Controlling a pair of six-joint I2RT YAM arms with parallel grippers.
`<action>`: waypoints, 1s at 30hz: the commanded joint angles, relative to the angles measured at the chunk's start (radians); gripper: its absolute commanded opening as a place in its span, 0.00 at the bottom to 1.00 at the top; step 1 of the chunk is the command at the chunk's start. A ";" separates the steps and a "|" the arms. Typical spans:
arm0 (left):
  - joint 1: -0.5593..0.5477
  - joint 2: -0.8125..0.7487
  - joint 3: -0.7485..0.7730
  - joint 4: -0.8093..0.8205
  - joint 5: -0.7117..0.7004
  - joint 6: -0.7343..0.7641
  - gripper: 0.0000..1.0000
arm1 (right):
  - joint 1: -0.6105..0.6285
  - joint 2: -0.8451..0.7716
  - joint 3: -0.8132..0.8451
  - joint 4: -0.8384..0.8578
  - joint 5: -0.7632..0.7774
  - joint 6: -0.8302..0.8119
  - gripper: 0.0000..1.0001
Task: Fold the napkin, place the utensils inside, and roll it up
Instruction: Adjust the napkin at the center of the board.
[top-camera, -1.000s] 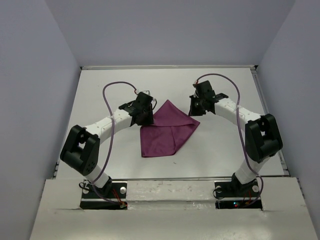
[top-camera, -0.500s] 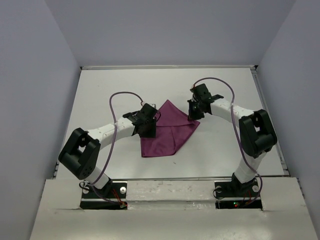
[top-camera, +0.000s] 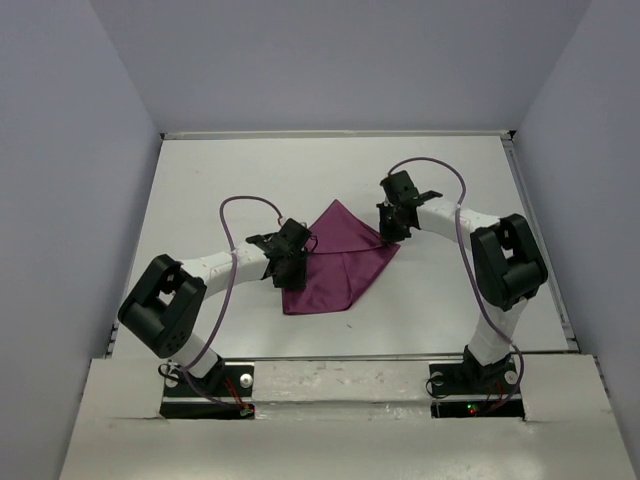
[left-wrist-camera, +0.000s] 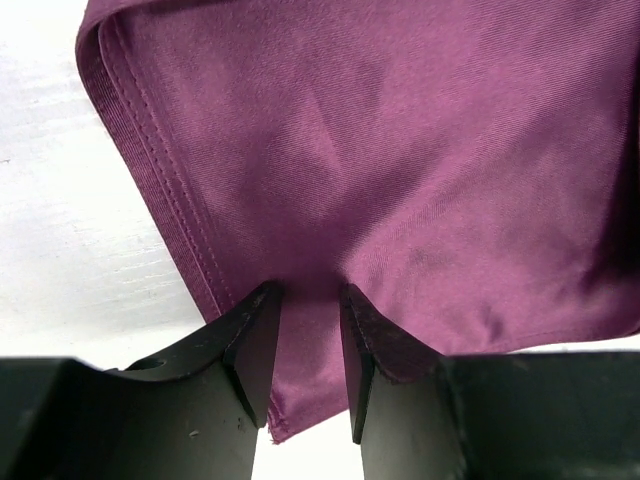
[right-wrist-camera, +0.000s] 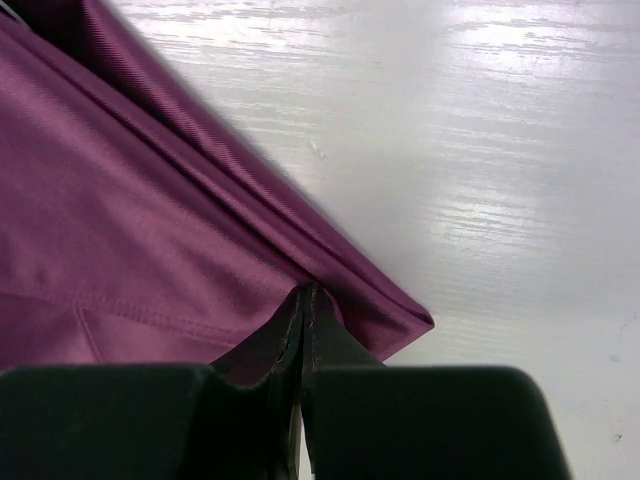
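White table (top-camera: 200, 180), lavender walls (top-camera: 60, 150), plum napkin (top-camera: 335, 265) — left tool (left-wrist-camera: 308, 300) apart over its edge, right tool (right-wrist-camera: 305, 297) shut and pressing on it.

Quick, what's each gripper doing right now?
Left gripper: partly open, fingers straddling the napkin edge, not clamped.
Right gripper: shut, apparently pressing on the napkin near its corner.

Your view: white counter (top-camera: 210, 180), faint wood grain, glossy glare. Pale lavender walls (top-camera: 340, 60) box it on three sides. Light even.
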 joint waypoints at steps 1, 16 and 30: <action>-0.001 0.002 -0.017 0.016 -0.014 -0.007 0.42 | 0.007 0.021 0.030 0.003 0.064 -0.003 0.01; -0.001 0.025 -0.017 0.012 -0.029 -0.001 0.42 | 0.007 -0.071 0.015 0.013 0.060 -0.003 0.01; 0.015 0.071 0.021 -0.063 -0.195 -0.029 0.42 | 0.007 -0.141 0.002 0.011 0.135 0.036 0.01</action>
